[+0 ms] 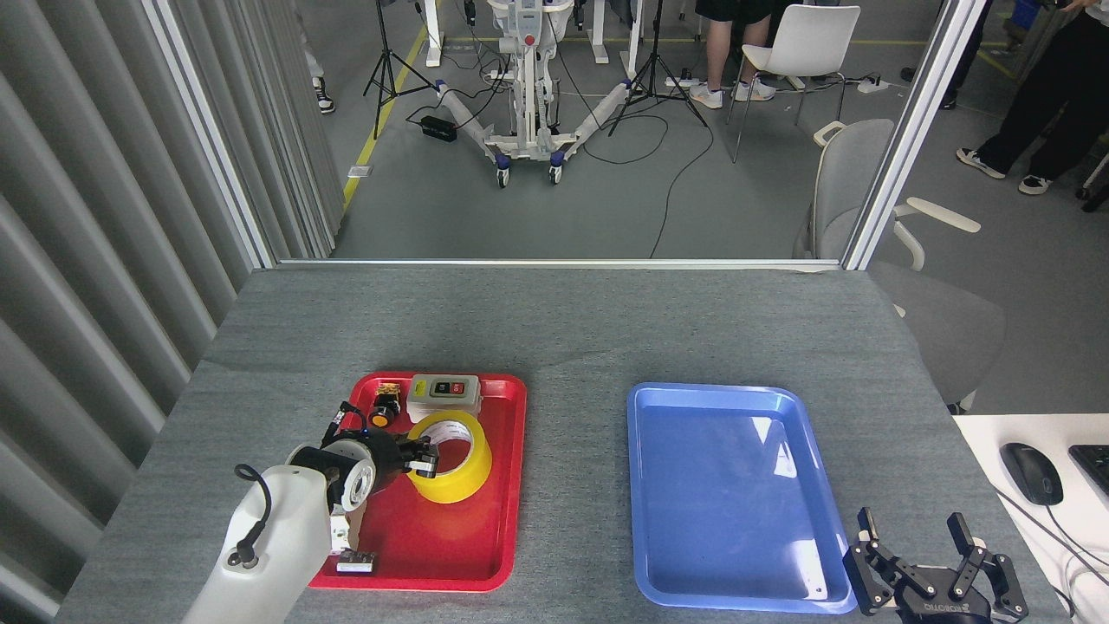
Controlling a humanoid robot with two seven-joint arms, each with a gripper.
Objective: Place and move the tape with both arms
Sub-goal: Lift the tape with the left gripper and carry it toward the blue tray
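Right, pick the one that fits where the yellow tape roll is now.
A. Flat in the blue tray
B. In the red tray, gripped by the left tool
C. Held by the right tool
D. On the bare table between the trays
B: the tape is in the red tray, just in front of the grey switch box, with the left tool clamped over its near wall; the blue tray holds nothing.
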